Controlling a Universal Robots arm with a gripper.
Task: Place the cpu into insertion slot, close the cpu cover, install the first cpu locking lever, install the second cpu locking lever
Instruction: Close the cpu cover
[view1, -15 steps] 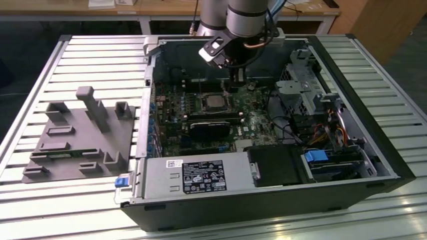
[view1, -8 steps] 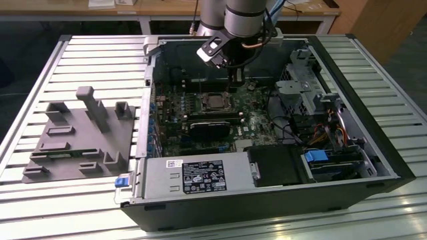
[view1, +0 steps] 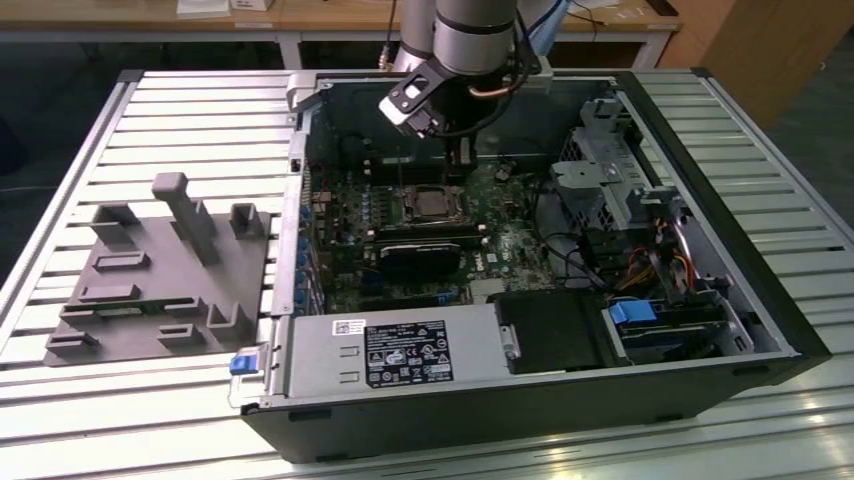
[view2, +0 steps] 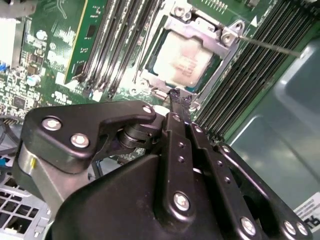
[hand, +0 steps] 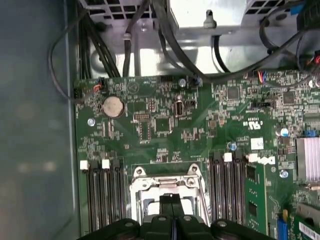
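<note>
Soft overhead light — glare on the cpu (view2: 182, 57), shadowed case (view1: 467, 425) interior
</note>
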